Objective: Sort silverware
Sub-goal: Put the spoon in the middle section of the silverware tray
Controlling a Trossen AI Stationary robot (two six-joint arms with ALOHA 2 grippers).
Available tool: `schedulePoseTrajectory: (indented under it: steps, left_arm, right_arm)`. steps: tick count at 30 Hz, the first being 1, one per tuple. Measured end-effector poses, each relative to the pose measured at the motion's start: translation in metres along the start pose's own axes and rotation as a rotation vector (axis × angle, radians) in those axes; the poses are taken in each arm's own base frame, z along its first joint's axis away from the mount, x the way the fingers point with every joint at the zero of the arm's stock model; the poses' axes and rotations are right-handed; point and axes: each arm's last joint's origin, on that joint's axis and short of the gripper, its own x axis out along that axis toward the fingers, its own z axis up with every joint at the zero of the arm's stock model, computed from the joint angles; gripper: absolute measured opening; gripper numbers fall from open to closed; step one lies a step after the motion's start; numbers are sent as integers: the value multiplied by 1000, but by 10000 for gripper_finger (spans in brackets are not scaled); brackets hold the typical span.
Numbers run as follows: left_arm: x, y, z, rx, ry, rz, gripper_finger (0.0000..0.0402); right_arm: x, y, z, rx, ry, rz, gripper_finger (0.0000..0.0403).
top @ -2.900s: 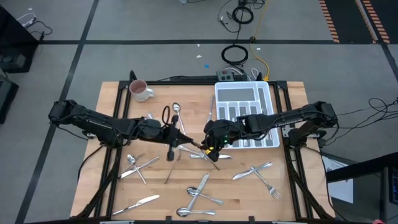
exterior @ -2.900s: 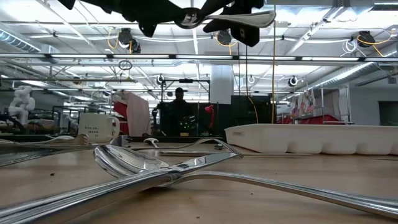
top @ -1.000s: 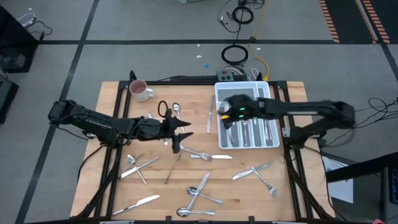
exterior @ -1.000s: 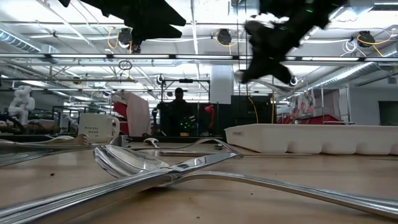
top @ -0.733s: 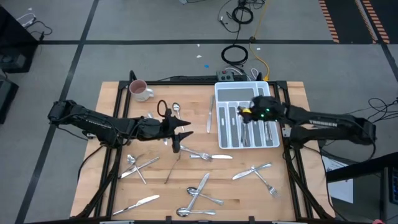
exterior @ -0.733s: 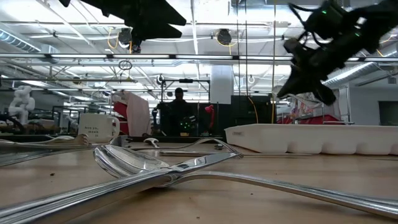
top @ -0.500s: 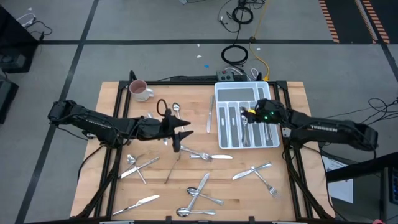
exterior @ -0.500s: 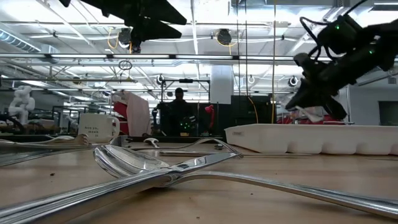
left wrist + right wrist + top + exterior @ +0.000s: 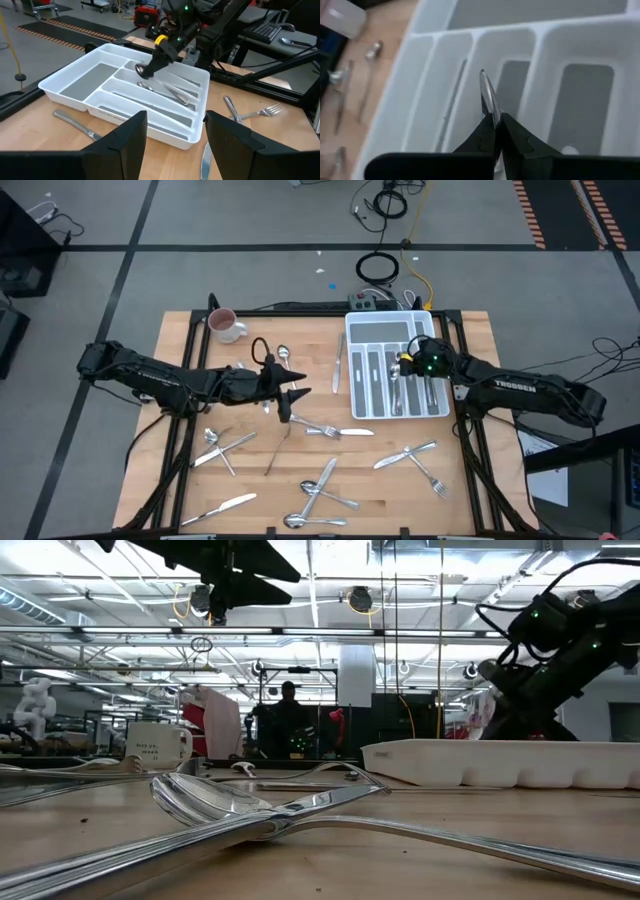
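The white cutlery tray (image 9: 433,405) stands at the table's far right, with a few pieces of silverware (image 9: 392,390) lying in its slots. My right gripper (image 9: 404,361) hangs low over the tray's middle slots, shut on a spoon (image 9: 141,70). My left gripper (image 9: 287,394) stays open above the table's middle, its fingers (image 9: 125,136) apart with nothing between them. More silverware (image 9: 325,485) lies scattered flat on the wooden table (image 9: 180,470), mostly on its near half. My right gripper pinches the spoon between its two fingertips (image 9: 485,131). The spoon's end (image 9: 488,95) sticks out beyond them, thin and edge-on in the wrist view. The fingers slant down from the table's right side. The spoon is lowered into a tray slot.
A white-and-pink mug (image 9: 225,326) stands at the far left corner. Crossed forks, knives and spoons (image 9: 222,444) lie at the near left, more forks (image 9: 415,458) at the near right. A knife (image 9: 337,372) lies left of the tray. A person (image 9: 288,715) stands in the room behind.
My right gripper has carried the spoon from the tray's left side toward the table's right edge and down, until it hangs low over the tray's middle slots. It has shut on the spoon.
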Motion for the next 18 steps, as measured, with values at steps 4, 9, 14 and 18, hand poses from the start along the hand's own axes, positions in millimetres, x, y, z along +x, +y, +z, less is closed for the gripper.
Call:
schedulePoseTrajectory:
  steps: [4,9,14,18]
  left_arm:
    - [0,1,0,1,-3,16,207]
    - [1,4,1,-2,-7,35,207]
    - [2,7,2,-5,-9,47,207]
    - [2,8,2,-3,-9,50,207]
  right_arm:
    - [5,-1,-2,-20,45,4,0]
    - [8,-2,-3,-25,71,-5,0]
    - [9,0,-2,-29,57,11,16]
    - [9,0,-2,-31,53,16,39]
